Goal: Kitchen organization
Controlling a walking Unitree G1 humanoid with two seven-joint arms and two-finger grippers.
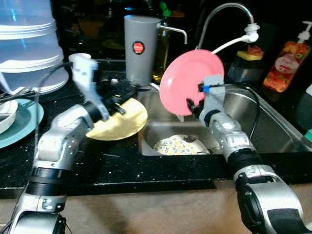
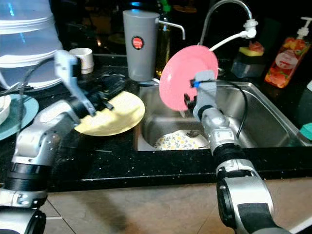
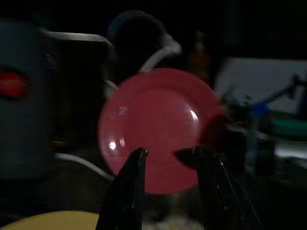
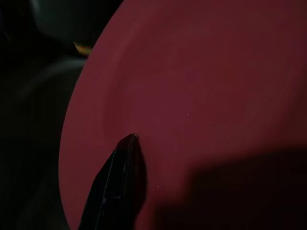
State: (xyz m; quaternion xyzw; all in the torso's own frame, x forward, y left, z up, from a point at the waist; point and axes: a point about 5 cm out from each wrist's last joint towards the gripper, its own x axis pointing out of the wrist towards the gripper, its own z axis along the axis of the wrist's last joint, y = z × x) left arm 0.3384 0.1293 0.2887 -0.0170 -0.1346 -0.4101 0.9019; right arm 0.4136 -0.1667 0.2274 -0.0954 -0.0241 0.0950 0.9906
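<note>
- Since I'm the one holding it, starting with my own end: my right gripper (image 1: 194,108) is pinching the lower rim of the pink plate (image 1: 191,81), holding it up on edge above the sink (image 1: 273,112). In the right wrist view one finger (image 4: 117,184) lies flat across the plate's face, so it's basically an edge grip. My guess is a smooth, maybe wet plate could pivot or slide out of that.
- If it does slip, it lands on the patterned plate (image 1: 176,145) down in the sink right below. Plate on plate, so chips or a crack is my main worry.
- My left gripper (image 1: 117,96) hangs just over the yellow plate (image 1: 122,122) on the black counter (image 1: 117,165), fingers (image 3: 125,191) spread apart with nothing between them, pointed at the pink plate. If I reach across for a handoff and misjudge it, I could knock the pink plate out of the right grip, or drag the yellow plate, whose edge already sits at the sink's lip, over into the basin.
- Further back, the grey water filter and the oil bottle (image 1: 163,48) stand just behind the plate. Swing it wide and I probably tip one.
- The tap (image 1: 229,19) curves right above too, so lifting it straight up risks a clank there.
</note>
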